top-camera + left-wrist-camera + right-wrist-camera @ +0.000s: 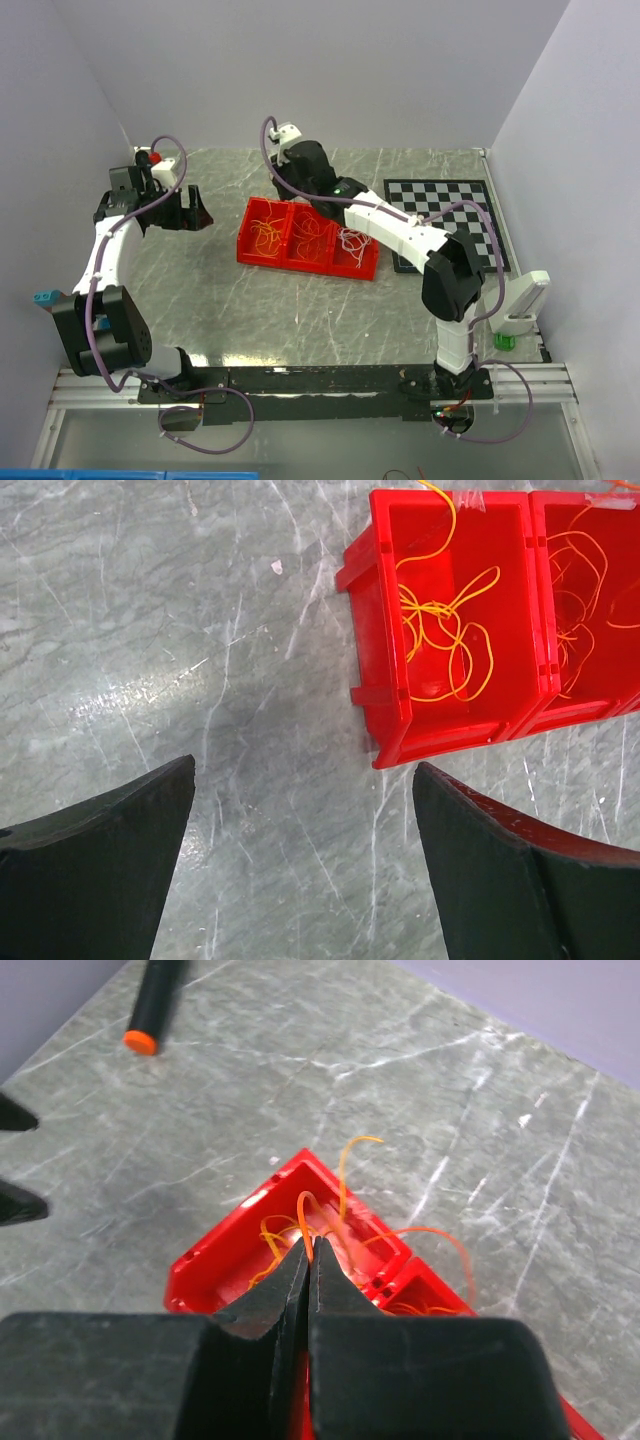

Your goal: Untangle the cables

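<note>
Noted right fingertips [285, 1280] pressed together with no gap, pinching one orange strand [305, 1205] looping up just past the tips. Judged right gripper [306, 1245] clamped on that strand, not merely closed beside it. Traced the strand down into the corner compartment of the red tray [205, 1260], among more orange loops. Located the cables [268, 232] all inside the tray in the top view: yellow-orange tangle in the compartment at 9 o'clock, orange in the middle, white strands [352, 240] in the one at 3 o'clock. Read the step in hand as drawing a single strand out of its tangle. Expect the next move to call for a slow, straight lift, watching for neighbouring loops riding up with it; may need the other arm to pin the rest down. Found left fingers [120, 860] wide apart, holding nothing, left gripper [303, 767] hovering over the table [150, 630] with the tray at its 3 o'clock. Logged right arm [390, 225] stretched across the tray from 4 o'clock, wrist bent down over the far corner at 11 o'clock. Logged left arm [105, 250] raised and folded, gripper at 9 o'clock of the tray, well apart.
</note>
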Robot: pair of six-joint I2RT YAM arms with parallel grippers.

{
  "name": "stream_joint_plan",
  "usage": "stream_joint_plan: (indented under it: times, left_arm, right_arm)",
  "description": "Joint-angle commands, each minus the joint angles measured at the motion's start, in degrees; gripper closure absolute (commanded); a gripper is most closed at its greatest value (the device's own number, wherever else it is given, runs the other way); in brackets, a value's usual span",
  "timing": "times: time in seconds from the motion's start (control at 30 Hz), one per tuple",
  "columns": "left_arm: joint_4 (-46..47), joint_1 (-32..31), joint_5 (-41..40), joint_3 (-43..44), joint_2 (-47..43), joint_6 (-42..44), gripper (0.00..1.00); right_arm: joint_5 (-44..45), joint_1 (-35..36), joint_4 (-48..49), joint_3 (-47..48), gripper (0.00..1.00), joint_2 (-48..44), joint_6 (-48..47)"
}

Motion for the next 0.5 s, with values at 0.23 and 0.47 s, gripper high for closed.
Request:
stream_joint_plan:
  times: [0.23, 0.47]
  left_arm:
    - [1.78, 0.43, 0.8, -0.68, -0.35, 0.23, 0.05]
    - [1.69, 0.52, 0.98, -1.03, -0.79, 0.14, 0.06]
  right_arm:
    - [2.68, 2.18, 5.46, -2.19, 1.0, -12.08, -4.33]
    - [2.42, 2.09, 4.84, -3.32, 1.0, -12.96, -4.42]
